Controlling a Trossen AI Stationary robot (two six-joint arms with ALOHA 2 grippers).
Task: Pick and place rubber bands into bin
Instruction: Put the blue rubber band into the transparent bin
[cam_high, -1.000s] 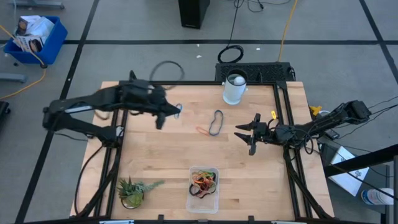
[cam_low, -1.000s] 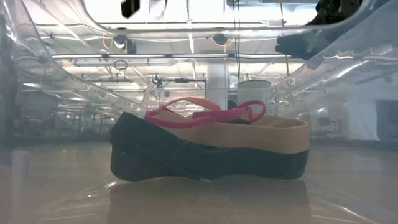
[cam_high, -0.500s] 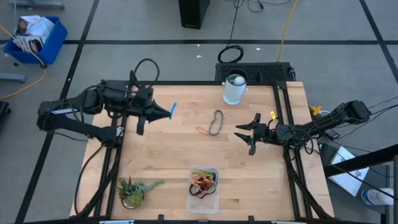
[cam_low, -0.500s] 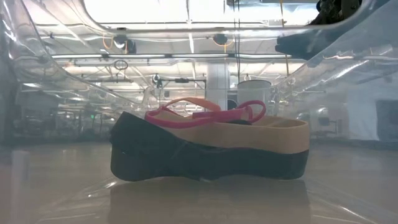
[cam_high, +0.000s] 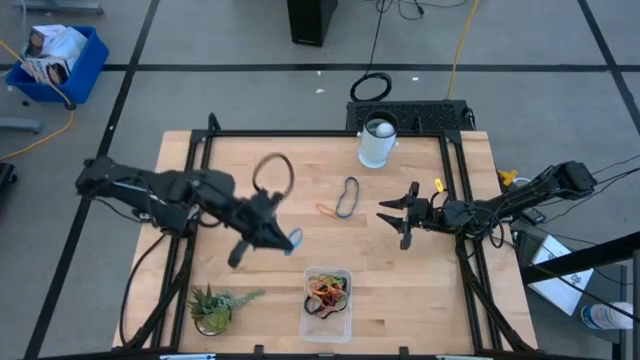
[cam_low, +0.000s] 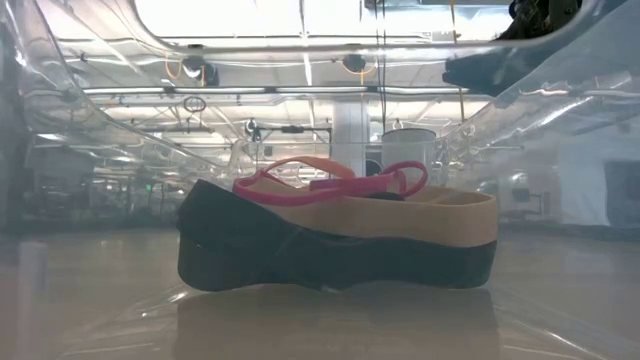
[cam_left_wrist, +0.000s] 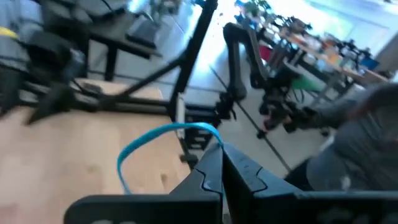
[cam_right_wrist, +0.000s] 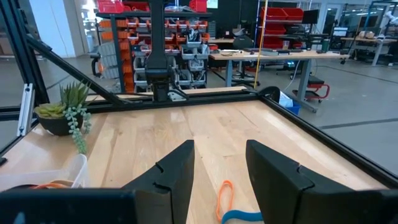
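**Blue band in left gripper, carried over mid-table**

Blue rubber band (cam_left_wrist: 163, 144): pinched between the closed fingers of the left gripper (cam_high: 283, 238), loop standing out past the fingertips in the left wrist view. In the high view the gripper sits over the table (cam_high: 250, 310) left of centre, near the bin (cam_high: 327, 303) but apart from it, on its left-rear side.

Bin: at the front edge of the table, roughly mid-width, clear-walled. Inside lies a heap of rubber bands (cam_low: 335, 235); the low view shows a broad black-and-tan band under thinner red and orange loops.

Loose on the wood, well behind the bin: a dark band (cam_high: 347, 197) with an orange band (cam_high: 326, 210) touching its lower left end. Open board lies between these and the bin.

Right gripper (cam_high: 400, 215): fingers parted, holding nothing, hovering over the right half of the table just right of the dark band.

Edges: white cup (cam_high: 377, 142) at the rear edge, small potted plant (cam_high: 212, 306) at the front left corner, black frame rails along both sides.
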